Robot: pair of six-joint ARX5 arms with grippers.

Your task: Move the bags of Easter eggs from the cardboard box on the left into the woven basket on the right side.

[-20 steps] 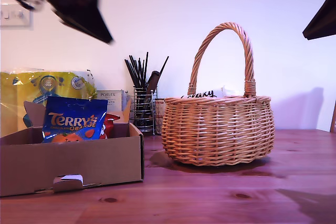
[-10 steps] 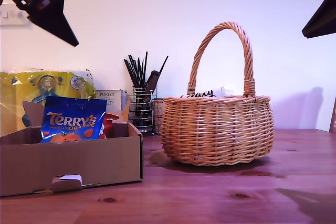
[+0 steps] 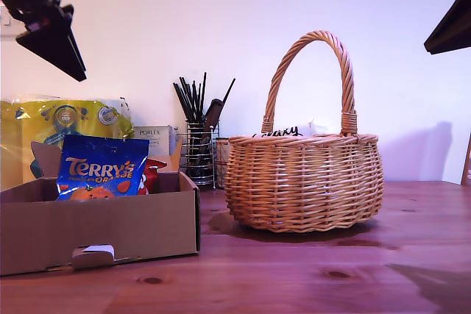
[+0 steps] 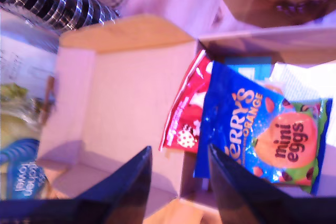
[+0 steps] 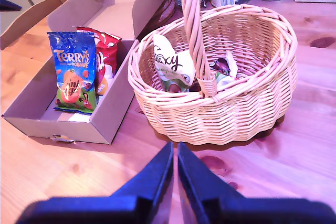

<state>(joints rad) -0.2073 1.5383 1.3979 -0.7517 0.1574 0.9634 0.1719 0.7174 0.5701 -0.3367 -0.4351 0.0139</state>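
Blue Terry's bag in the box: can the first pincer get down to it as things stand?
Probably yes. My first pincer hangs open above the cardboard box, and nothing covers the blue Terry's bag; the red bag merely leans beside it.

Blue Terry's bag (image 3: 102, 175) upright in the cardboard box (image 3: 99, 227) at the exterior view's left, red bag (image 3: 152, 174) just behind it, woven basket (image 3: 305, 179) near the box — white bag (image 3: 285, 131) peeking over its rim, dark arm (image 3: 42, 16) high above the box — a second dark shape (image 3: 450, 26) at the upper right edge, wire holder of black utensils (image 3: 200, 137) behind, wooden table (image 3: 294, 277).
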